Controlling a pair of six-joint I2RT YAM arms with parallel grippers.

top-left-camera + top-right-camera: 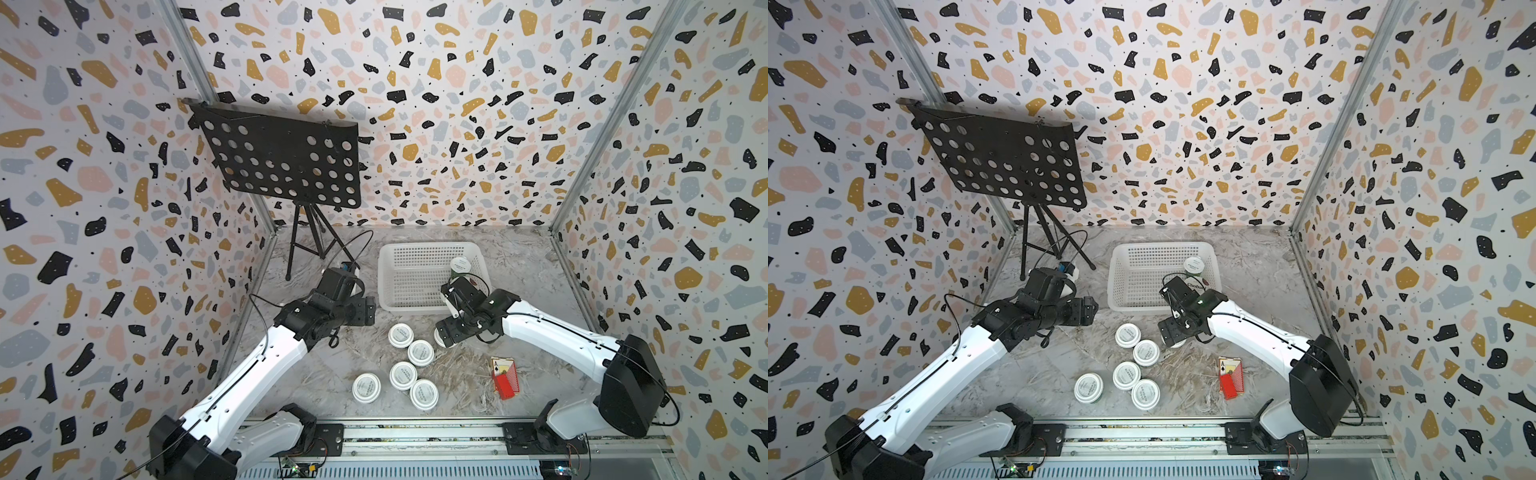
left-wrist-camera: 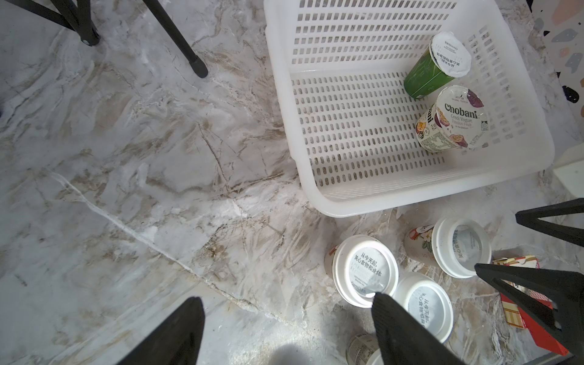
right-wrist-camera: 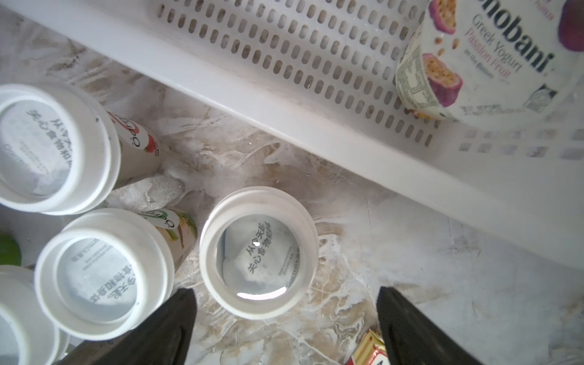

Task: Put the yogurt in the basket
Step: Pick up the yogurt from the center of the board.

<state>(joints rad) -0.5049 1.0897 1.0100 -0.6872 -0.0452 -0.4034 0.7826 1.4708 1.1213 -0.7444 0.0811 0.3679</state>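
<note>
Worktop (image 1: pixel 332 370): grey veined marble that carries everything below.
Music stand (image 1: pixel 282 162): black with a perforated plate, on a tripod at the far left corner.
Basket (image 1: pixel 386 282): white with gridded walls, at the far middle of the worktop; two cups stand inside by its right wall.
Left tool (image 2: pixel 286 298): fingers wide apart with only bare marble between them. It holds nothing and hangs left of the basket, the nearest white lid just beside one fingertip.
Right tool (image 3: pixel 284 292): fingers wide apart and holding nothing, low over the worktop just in front of the basket's near wall. One white cup (image 3: pixel 257 252) stands upright just ahead of the tips, unclamped.
Card box (image 1: pixel 505 380): red, flap open, near right, apart from the cups.
Chobani cup (image 2: pixel 455 120): foil-lidded and wider than the rest, in the basket.
Green cup (image 2: pixel 423 76): in the basket just beyond the Chobani cup.
White cups (image 1: pixel 403 375): five in a loose cluster on the worktop in front of the basket, lids up. The sixth is the one at the right tool, mostly hidden under it in both top views.
</note>
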